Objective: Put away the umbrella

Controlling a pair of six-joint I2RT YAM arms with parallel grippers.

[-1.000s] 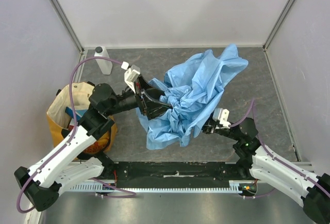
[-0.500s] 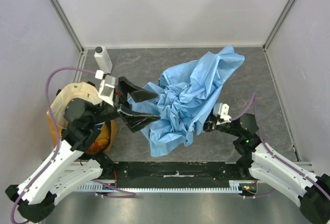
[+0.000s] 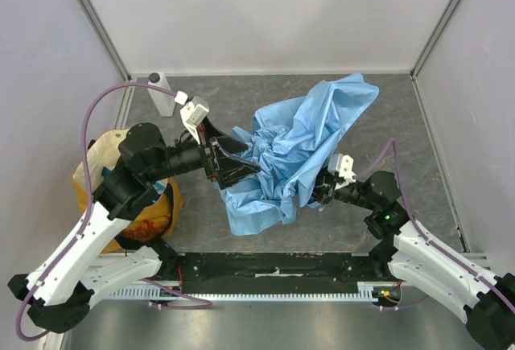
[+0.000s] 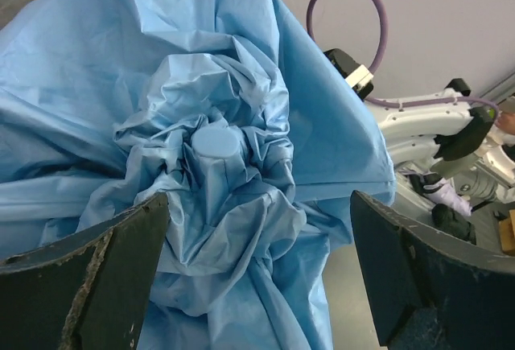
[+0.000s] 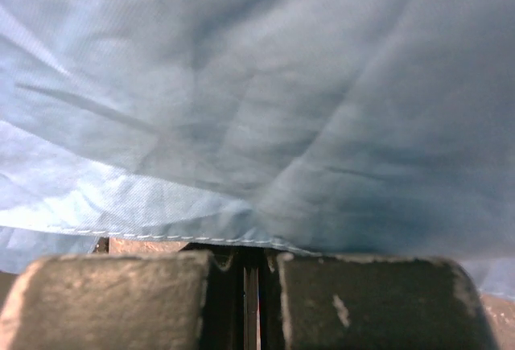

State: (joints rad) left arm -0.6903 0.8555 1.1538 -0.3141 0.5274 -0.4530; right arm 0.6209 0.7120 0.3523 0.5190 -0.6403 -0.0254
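Note:
The umbrella [image 3: 310, 129] is a crumpled heap of light sky-blue fabric held up above the middle of the grey table. My left gripper [image 3: 238, 165] is open at its left edge, with nothing between the jaws. In the left wrist view the fabric bunches around a round blue cap [image 4: 217, 141], straight ahead of the open left gripper [image 4: 259, 205]. My right gripper [image 3: 317, 195] reaches under the umbrella's right edge. In the right wrist view the right gripper [image 5: 242, 260] is nearly shut on a thin dark part under the hemmed fabric [image 5: 282, 84].
A yellow-and-cream tote bag [image 3: 95, 165] stands open at the left, beneath my left arm. A white plastic bottle [image 3: 162, 96] stands at the back left corner. White walls enclose the table on three sides.
My left gripper drew back to the left, then came forward again to the umbrella's left edge, still open. My right gripper stayed almost still.

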